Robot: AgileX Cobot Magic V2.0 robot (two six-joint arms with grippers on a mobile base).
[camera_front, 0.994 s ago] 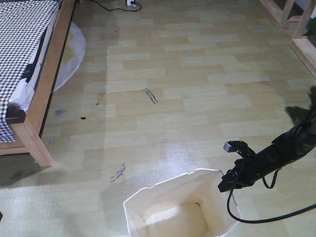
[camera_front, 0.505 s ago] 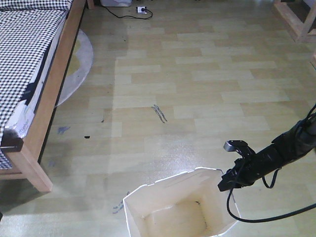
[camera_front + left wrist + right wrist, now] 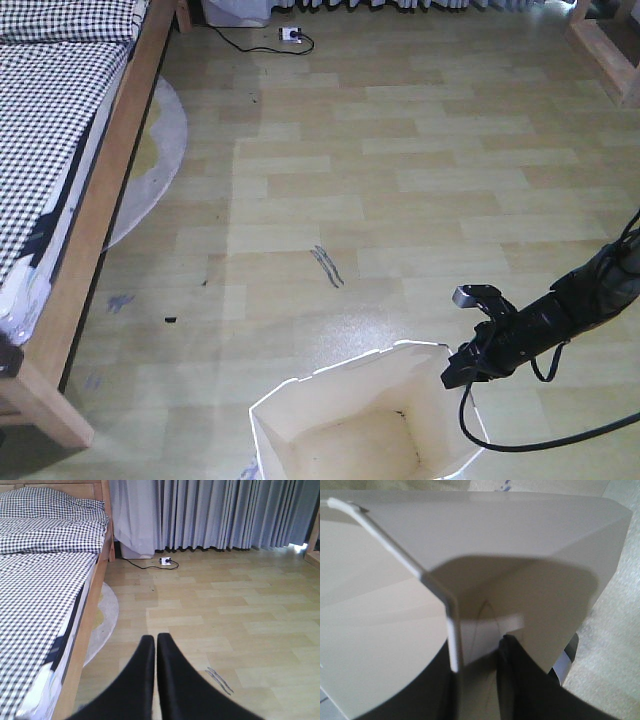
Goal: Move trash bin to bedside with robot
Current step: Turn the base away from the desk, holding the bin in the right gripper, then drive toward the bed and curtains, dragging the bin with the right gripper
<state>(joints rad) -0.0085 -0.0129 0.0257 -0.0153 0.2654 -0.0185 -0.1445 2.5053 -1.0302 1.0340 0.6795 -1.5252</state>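
The white plastic trash bin point(image 3: 350, 425) is held above the floor point(image 3: 430, 170) at the bottom of the front view. Its rim is making sharp corners, its walls are smooth and thin, and the inside is looking cream. The right pincer point(image 3: 460, 372) is biting the bin's rim at the right corner. The right wrist view is showing the thin wall squeezed between the two black fingers point(image 3: 517, 680), one inside the bin and one outside. The thin black right arm point(image 3: 570, 300) is reaching in from the right, with black cables point(image 3: 540, 438) hanging in loops. The left pincer point(image 3: 155, 639) is closed, its two smooth black fingers pressing together on nothing. The bed point(image 3: 110, 200) is standing along the left side, well apart from the bin. It is showing a light wooden frame and soft black-and-white checked bedding point(image 3: 50, 100). A round grey rug point(image 3: 160, 150) is peeking out beside the bed. The floor is made of pale yellow planks, shining a little, with dark scuff marks point(image 3: 328, 265). Long grey curtains point(image 3: 225, 515) are hanging in folds at the far wall.
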